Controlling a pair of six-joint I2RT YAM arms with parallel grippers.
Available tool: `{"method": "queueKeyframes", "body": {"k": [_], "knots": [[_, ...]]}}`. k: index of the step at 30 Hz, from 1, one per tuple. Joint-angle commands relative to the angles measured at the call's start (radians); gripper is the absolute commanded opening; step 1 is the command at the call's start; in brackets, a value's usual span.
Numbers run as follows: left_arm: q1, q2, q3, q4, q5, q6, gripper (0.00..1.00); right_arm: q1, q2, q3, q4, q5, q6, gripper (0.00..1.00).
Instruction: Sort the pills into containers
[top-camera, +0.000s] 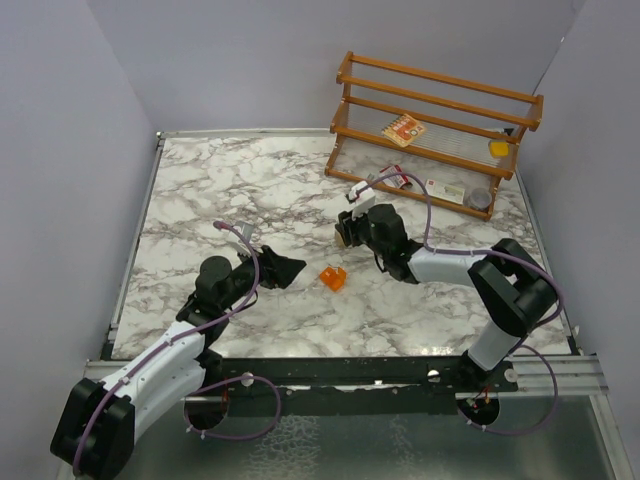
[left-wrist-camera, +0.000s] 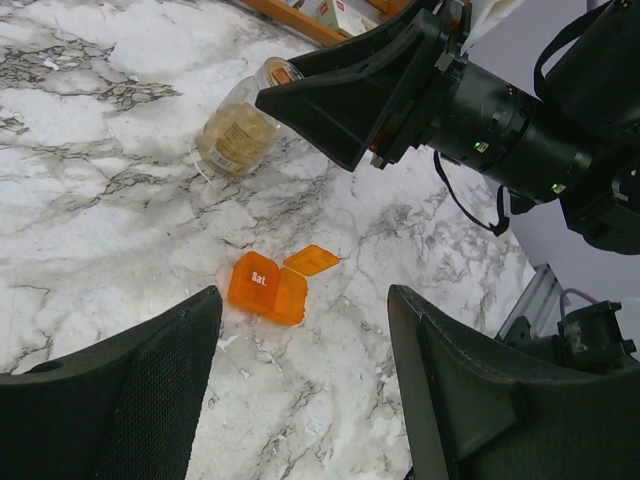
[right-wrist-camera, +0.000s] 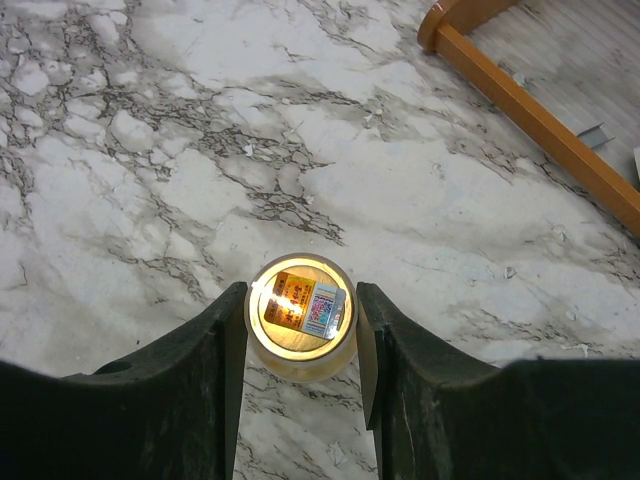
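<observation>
From above, the marble table (top-camera: 250, 190) carries a wooden rack (top-camera: 440, 105) at its far right corner. A red-and-white packet (top-camera: 403, 131) sits on the rack, and a grey tin (top-camera: 480, 198) is at the right end of its lowest shelf. The orange box (top-camera: 333, 277) lies near the middle of the table, a little toward the near edge. The left gripper (top-camera: 290, 268) is just to its left and clear of it. The right gripper (top-camera: 346, 232) is just beyond the box on the rack side. What sits between its fingers I cannot make out from up here.

Through the left wrist camera, the fingers (left-wrist-camera: 120, 400) stand wide apart with nothing between them. The orange box rests on the marble ahead, lid flipped open, touching neither finger. Farther off is the jar (left-wrist-camera: 235, 135), tan-yellow inside, with a black finger of the right gripper across its upper side.

Through the right wrist camera, the jar is seen from its lid end on the marble, well short of the rack's foot. It sits squarely between the two fingers (right-wrist-camera: 210, 360), which are drawn in narrow against its sides. Whether they press it I cannot tell.
</observation>
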Motion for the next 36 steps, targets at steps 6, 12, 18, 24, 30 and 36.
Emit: {"method": "queueKeyframes", "body": {"k": [6,12,18,24,30,36], "knots": [[-0.003,0.002,-0.01,0.054,-0.005,0.116,0.56,0.004,-0.051,0.066,-0.061,-0.034,-0.072,0.01],[-0.002,-0.014,-0.025,0.192,0.065,0.175,0.53,0.004,-0.197,0.119,-0.225,-0.103,-0.106,0.01],[-0.005,0.049,-0.018,0.317,0.148,0.262,0.54,0.004,-0.36,0.192,-0.441,-0.223,-0.122,0.01],[-0.004,0.112,0.026,0.337,0.257,0.455,0.55,0.004,-0.465,0.248,-0.588,-0.338,-0.118,0.01],[-0.004,0.236,0.127,0.334,0.31,0.578,0.56,0.004,-0.508,0.265,-0.647,-0.39,-0.115,0.01],[-0.002,0.376,0.268,0.318,0.572,0.651,0.55,0.004,-0.534,0.258,-0.667,-0.47,-0.103,0.01]]}}
